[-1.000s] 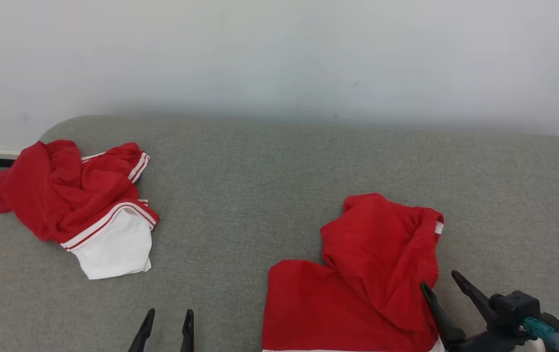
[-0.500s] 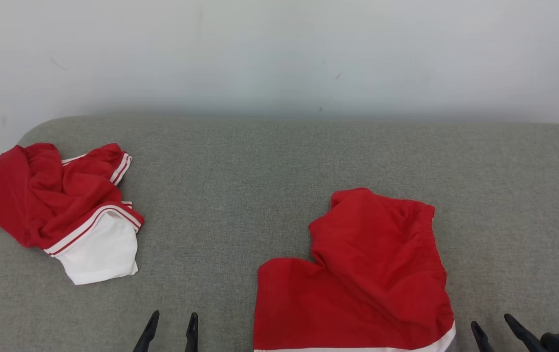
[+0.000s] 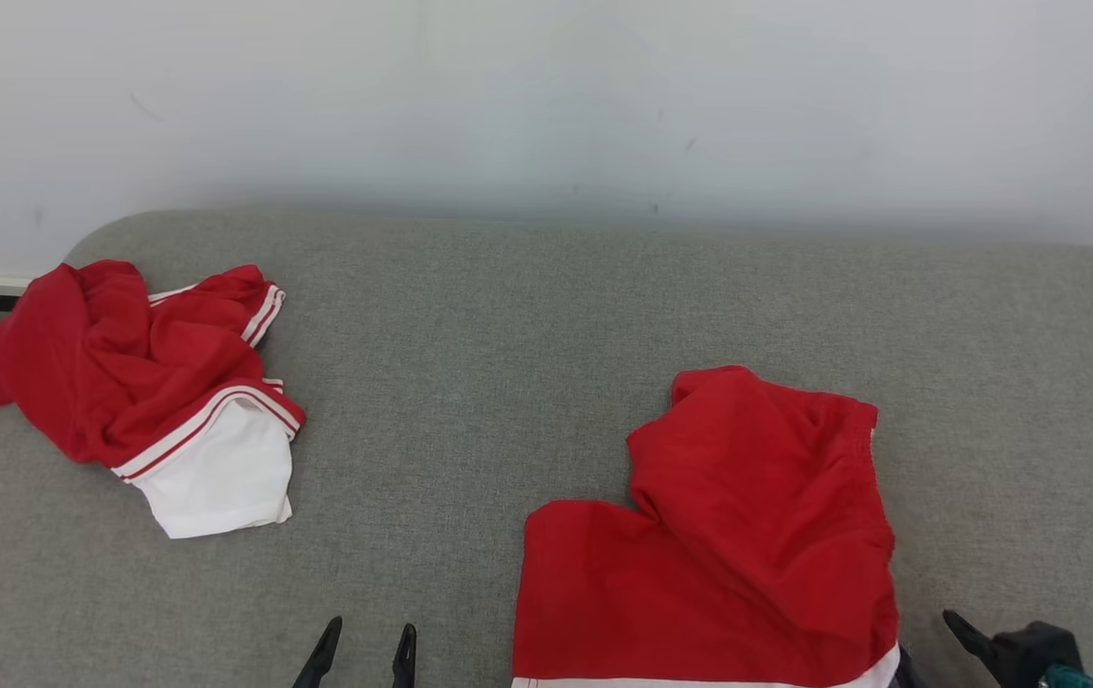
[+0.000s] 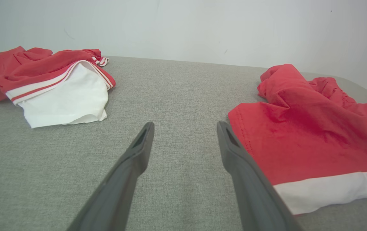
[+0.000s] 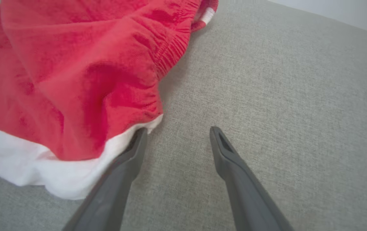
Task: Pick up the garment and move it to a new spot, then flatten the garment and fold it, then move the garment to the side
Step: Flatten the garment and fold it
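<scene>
Right tool (image 5: 177,130) has drawn back from the garment (image 3: 728,535); jaws spread, empty, one finger just beside its edge. Left tool (image 3: 371,626): likewise spread, empty. Two garments lie on the cushion (image 3: 508,334): garment front right, second garment (image 3: 126,382) crumpled far left.

readable text: none in any view
red garment (image 3: 747,535): plain red cloth with a white hem band, no print or brand legible
waistband tab (image 5: 207,15): white, nothing readable on it
second red garment (image 3: 117,373): white stripes and white panel, no lettering or numbers
wall (image 3: 546,96): faint scuffs, no signs or labels
</scene>
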Controlling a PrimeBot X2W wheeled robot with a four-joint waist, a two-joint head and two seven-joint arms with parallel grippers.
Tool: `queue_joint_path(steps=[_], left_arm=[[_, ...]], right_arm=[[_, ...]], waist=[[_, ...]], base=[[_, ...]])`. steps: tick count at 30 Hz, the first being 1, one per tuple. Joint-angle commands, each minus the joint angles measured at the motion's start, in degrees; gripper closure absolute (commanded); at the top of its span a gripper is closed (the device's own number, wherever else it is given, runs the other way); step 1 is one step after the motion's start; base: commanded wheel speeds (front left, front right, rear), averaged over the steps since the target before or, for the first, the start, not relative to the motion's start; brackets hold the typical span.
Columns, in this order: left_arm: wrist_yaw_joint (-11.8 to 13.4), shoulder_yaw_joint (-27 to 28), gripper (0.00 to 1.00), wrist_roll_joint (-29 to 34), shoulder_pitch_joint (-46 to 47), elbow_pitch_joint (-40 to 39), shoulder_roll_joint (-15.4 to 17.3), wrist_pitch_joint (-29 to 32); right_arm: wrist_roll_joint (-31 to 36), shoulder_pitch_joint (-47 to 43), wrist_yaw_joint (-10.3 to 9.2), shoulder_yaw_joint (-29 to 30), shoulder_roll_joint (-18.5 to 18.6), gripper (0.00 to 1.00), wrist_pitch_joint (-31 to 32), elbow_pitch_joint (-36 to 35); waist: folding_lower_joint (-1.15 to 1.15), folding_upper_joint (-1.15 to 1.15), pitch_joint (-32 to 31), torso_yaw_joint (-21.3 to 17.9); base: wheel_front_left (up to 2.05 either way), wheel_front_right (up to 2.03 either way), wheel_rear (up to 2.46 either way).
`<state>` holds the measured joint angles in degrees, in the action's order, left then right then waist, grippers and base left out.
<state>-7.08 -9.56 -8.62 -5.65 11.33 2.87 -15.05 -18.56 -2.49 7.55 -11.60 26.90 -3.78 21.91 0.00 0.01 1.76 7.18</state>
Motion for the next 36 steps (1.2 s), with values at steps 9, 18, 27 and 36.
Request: queue_joint_path(steps=[9, 18, 27, 36], left_arm=[[0.23, 0.14, 0.00, -0.25, 0.97, 0.04, 0.02, -0.19], [0.17, 0.59, 0.00, 0.05, 0.90, 0.20, 0.01, -0.19], [0.47, 0.58, 0.00, -0.57, 0.09, -0.06, 0.01, -0.19], [0.82, 0.67, 0.00, -1.05, -0.53, -0.37, 0.01, -0.19]], right_arm=[[-0.81, 6.74, -0.13, -7.80, -0.77, 0.00, -1.59, 4.95], [-3.38, 11.06, -0.13, -15.04, 0.06, 0.00, -3.57, 8.95], [-7.33, 13.20, -0.14, -16.00, -0.07, 1.00, -7.95, 13.07], [-6.04, 10.06, -0.14, -9.60, 0.64, 1.00, -10.63, 12.49]], waist=[[0.00, -0.01, 0.60, 0.94], [0.00, -0.01, 0.46, 1.47], [0.00, -0.01, -0.37, 1.33], [0.00, -0.01, -1.20, -0.02]], base=[[0.00, 0.00, 0.00], [0.00, 0.00, 0.00], [0.00, 0.00, 0.00], [0.00, 0.00, 0.00]])
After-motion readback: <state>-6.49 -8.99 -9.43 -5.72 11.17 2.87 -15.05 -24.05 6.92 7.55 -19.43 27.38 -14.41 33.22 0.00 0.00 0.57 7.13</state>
